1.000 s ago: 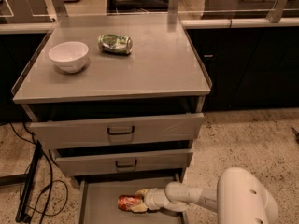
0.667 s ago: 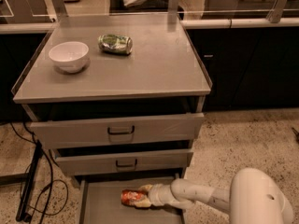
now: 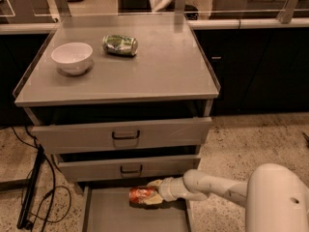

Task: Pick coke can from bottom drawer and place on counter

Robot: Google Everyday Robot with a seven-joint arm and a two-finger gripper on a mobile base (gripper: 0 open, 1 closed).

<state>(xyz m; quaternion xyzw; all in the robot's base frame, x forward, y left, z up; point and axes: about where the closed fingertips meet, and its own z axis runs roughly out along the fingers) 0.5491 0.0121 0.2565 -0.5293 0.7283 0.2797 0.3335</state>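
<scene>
Camera view: the coke can [image 3: 139, 195] lies on its side at lower centre of the frame, over the floor of the open bottom drawer [image 3: 125, 220], near its back. The gripper [image 3: 151, 194] grasps the can's right end, one finger above and one below. The can is probably light, thin-walled and slick, easily dented; a moderate squeeze across its round body suits it. The arm [image 3: 212, 190] reaches in from lower right, the gripper tilted downward.

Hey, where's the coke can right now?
Low in the camera view, near the centre: the coke can lies sideways in the gripper, over the open bottom drawer, just below the middle drawer.
</scene>
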